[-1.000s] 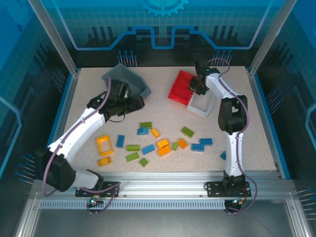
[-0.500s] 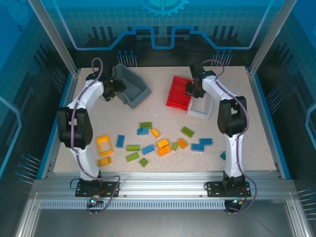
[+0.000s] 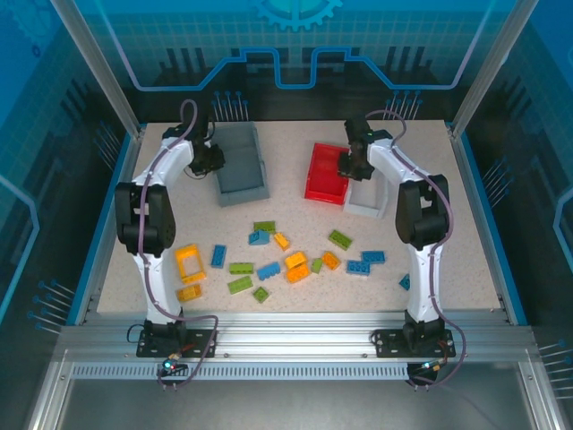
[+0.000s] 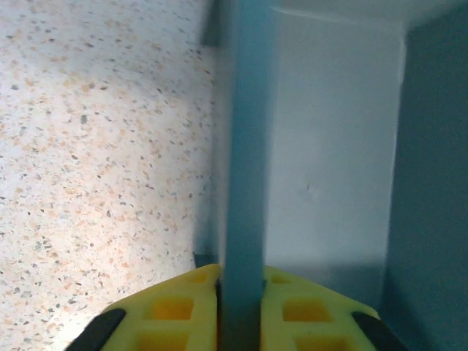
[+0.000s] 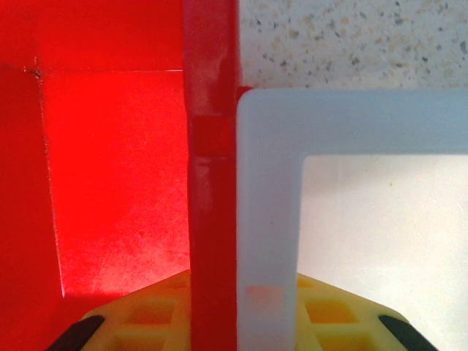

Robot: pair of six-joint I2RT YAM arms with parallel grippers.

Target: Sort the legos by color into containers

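Where the table (image 3: 448, 242) runs back, gray bin (image 3: 242, 175) sits far L, its L wall clamped in left gripper (image 3: 215, 161). Red bin (image 3: 324, 175) & white bin (image 3: 365, 208) touch side by side far R. Right gripper (image 3: 347, 166) pinches their adjoining walls together. Legos (image 3: 269, 269) lie loose mid-table, well apart from both grippers. One blue lego is half hidden behind R arm; jaws hard to make out fr. above.
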